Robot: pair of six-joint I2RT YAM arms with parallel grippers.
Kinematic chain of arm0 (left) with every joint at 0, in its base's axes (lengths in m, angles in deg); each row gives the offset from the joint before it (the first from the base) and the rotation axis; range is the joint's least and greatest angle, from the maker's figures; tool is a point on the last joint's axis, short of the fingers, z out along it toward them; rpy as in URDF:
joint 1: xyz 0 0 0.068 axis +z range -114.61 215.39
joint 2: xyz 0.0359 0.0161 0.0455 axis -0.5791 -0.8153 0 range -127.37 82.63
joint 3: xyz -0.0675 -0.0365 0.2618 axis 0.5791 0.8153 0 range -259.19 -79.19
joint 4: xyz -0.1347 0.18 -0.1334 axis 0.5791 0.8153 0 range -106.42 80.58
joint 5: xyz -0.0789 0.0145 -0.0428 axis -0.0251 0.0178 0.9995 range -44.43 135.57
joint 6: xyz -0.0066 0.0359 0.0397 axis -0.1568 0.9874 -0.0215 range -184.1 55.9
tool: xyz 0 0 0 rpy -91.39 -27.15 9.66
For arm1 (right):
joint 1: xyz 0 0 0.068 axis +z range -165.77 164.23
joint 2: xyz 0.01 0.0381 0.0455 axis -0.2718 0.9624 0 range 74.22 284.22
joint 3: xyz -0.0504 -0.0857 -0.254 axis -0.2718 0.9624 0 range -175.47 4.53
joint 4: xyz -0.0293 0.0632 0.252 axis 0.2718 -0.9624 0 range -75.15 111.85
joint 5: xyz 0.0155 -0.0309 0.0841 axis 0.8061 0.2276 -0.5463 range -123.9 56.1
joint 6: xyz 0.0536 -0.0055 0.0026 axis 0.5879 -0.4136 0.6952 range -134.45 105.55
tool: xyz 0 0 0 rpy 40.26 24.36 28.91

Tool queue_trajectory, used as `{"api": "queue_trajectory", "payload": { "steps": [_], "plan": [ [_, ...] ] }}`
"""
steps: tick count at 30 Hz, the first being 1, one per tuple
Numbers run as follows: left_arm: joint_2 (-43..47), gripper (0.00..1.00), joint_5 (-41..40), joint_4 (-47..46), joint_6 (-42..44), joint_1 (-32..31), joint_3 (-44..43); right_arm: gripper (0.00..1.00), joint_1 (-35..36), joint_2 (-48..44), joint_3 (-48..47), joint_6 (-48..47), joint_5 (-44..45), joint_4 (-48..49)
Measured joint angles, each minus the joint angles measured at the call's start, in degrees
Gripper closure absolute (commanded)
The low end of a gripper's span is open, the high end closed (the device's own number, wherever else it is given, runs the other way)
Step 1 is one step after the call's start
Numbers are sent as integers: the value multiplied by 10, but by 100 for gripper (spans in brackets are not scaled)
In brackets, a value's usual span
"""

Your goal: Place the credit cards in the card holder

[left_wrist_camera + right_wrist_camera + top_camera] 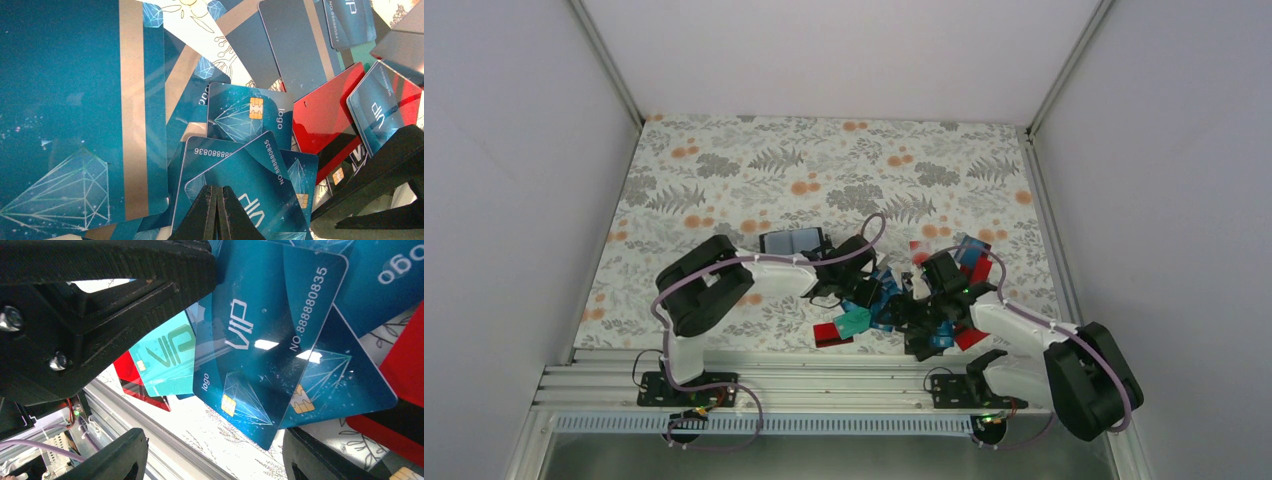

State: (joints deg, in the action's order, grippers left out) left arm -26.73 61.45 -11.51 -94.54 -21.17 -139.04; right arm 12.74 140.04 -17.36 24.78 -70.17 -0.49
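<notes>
The credit cards lie in a loose overlapping heap at the front middle of the floral cloth, mostly blue, with red and teal ones. The black card holder lies to the heap's upper left, partly behind the left arm. My left gripper is shut, and its tips rest on the face of a blue VIP card without pinching it. My right gripper hangs open at the heap's near edge; between its fingers is only cloth and the corner of a blue card.
An aluminium rail runs along the table's near edge just below the heap. A teal card and a red card lie at the heap's front left. White walls close in the cloth on three sides.
</notes>
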Motion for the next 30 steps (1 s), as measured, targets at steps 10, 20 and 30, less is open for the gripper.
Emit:
{"api": "queue_trajectory", "payload": {
  "steps": [10, 20, 30],
  "plan": [
    [45, 97, -7, 35, -15, 2, 33, 32, 0, -1, 1, -2, -1, -2],
    [84, 97, 1, 61, -16, -2, 37, 32, 0, -4, 2, -2, -4, -15],
    [47, 97, 23, 61, -17, -17, 42, 32, 0, 19, 2, 22, -20, 14]
  ]
}}
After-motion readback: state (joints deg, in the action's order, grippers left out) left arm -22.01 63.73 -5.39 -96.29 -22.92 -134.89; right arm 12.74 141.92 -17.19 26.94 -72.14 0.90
